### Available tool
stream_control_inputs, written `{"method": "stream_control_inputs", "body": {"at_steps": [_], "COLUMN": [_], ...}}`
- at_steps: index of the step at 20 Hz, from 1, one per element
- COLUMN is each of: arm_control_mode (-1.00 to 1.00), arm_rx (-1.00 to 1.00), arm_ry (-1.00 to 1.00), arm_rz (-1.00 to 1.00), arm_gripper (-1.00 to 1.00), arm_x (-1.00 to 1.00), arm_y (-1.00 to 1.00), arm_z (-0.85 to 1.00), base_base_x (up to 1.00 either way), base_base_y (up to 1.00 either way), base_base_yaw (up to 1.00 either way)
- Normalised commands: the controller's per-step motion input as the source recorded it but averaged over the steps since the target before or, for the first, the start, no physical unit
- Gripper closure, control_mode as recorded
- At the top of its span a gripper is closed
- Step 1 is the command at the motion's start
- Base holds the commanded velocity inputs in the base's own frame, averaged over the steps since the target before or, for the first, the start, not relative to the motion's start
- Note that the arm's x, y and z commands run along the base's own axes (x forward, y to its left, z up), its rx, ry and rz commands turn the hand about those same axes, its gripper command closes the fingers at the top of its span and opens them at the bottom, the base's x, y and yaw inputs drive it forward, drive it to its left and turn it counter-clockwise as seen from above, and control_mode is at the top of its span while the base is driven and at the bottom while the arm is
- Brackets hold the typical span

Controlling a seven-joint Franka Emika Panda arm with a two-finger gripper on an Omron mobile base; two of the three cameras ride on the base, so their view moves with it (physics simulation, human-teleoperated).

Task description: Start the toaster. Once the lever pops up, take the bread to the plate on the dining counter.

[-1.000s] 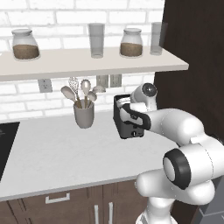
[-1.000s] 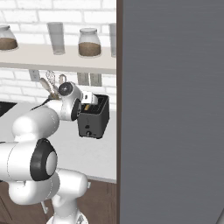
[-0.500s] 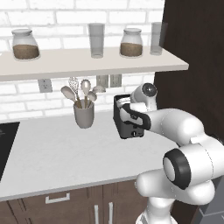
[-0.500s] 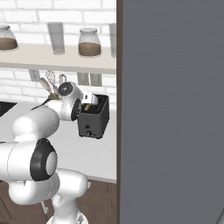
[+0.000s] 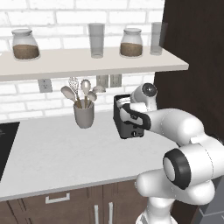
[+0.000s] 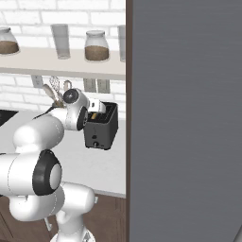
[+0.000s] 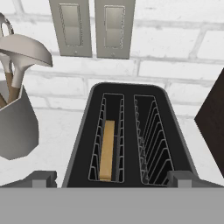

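The black toaster (image 7: pixel 127 135) stands on the white counter against the brick wall, also seen as the toaster (image 5: pixel 131 124) and the toaster (image 6: pixel 101 130). The bread (image 7: pixel 107 148) sits low and on edge in its left slot; the right slot holds nothing. My gripper (image 7: pixel 111 180) hovers just above the toaster's near end, open, with one fingertip on each side and nothing between them. My forearm covers part of the toaster in the left base view. The plate and the dining counter are out of view.
A grey utensil cup (image 5: pixel 84 114) with spoons and a whisk stands left of the toaster. A shelf (image 5: pixel 87 65) with jars and glasses hangs overhead. A dark tall cabinet (image 5: pixel 192 52) rises close on the right. Wall outlets (image 7: pixel 92 26) are behind.
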Motion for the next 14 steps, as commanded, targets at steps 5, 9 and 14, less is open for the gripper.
{"method": "stream_control_inputs", "body": {"at_steps": [5, 9, 14], "arm_control_mode": [-1.00, -1.00, -1.00], "arm_rx": [0.00, 0.00, 0.00], "arm_ry": [0.00, 0.00, 0.00], "arm_rz": [0.00, 0.00, 0.00], "arm_gripper": [-1.00, -1.00, -1.00], "arm_x": [0.00, 0.00, 0.00], "arm_y": [0.00, 0.00, 0.00], "arm_z": [0.00, 0.00, 0.00], "base_base_x": [0.00, 0.00, 0.00], "base_base_y": [0.00, 0.00, 0.00], "base_base_yaw": [0.00, 0.00, 0.00]}}
